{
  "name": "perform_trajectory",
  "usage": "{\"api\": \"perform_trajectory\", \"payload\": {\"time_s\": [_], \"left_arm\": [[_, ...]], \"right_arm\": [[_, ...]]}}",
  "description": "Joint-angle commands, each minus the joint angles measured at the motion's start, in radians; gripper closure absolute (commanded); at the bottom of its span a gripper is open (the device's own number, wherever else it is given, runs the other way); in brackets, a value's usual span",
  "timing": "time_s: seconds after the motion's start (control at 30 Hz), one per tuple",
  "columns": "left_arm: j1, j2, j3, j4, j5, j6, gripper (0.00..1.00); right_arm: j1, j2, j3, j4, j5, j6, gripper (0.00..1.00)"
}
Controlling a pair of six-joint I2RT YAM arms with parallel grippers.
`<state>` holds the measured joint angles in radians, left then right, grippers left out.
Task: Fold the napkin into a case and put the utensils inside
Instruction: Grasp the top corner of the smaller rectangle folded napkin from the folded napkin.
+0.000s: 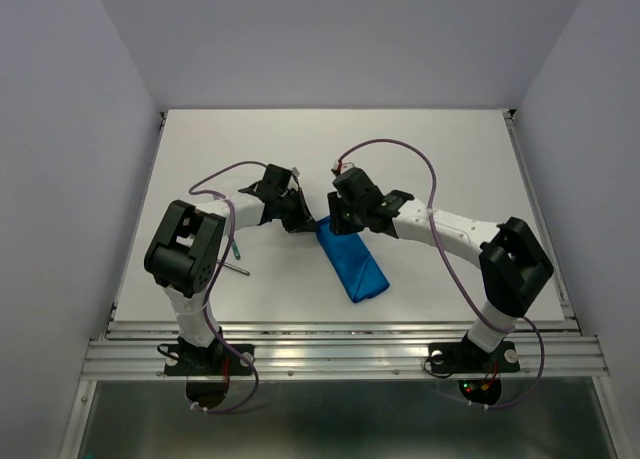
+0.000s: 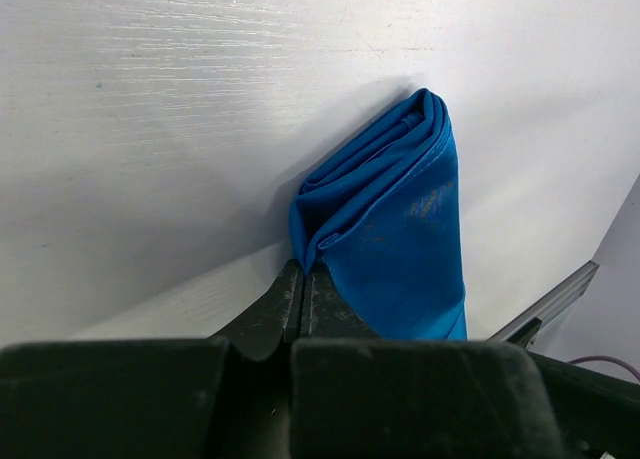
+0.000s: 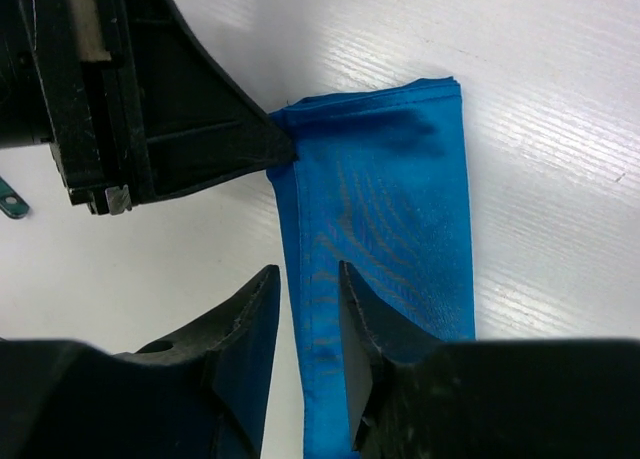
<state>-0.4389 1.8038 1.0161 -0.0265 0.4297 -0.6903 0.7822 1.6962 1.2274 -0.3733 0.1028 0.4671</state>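
The napkin (image 1: 355,267) lies on the white table (image 1: 430,159) as a narrow oblong case of layered bright blue cloth (image 2: 400,239). My left gripper (image 1: 303,224) is at its far corner, and the left wrist view shows the jaws shut with a cloth edge pinched at the tips (image 2: 303,271). From the right, my right gripper (image 1: 338,222) stands open over the same end, its two fingers straddling the napkin's long edge (image 3: 300,284). Two utensils lie by the left arm: a teal-handled one (image 1: 238,249) and a slim grey metal one (image 1: 236,269).
The teal handle's end (image 3: 12,201) peeks past the left gripper's body (image 3: 150,99) in the right wrist view. A metal rail (image 1: 340,344) runs along the table's near edge. Grey walls close the sides and back.
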Motion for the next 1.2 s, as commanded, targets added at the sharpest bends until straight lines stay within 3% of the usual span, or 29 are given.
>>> {"api": "perform_trajectory", "payload": {"time_s": [0.0, 0.5, 1.17], "left_arm": [[-0.006, -0.038, 0.042, -0.029, 0.001, -0.002, 1.0], [-0.006, -0.063, 0.032, -0.039, 0.014, -0.015, 1.0], [-0.006, -0.066, 0.022, -0.039, 0.017, -0.023, 1.0]], "right_arm": [[0.051, 0.02, 0.0, 0.047, 0.037, -0.077, 0.63], [0.134, 0.16, 0.058, 0.079, 0.126, -0.128, 0.57], [0.161, 0.261, 0.127, 0.148, 0.264, -0.082, 0.59]]}}
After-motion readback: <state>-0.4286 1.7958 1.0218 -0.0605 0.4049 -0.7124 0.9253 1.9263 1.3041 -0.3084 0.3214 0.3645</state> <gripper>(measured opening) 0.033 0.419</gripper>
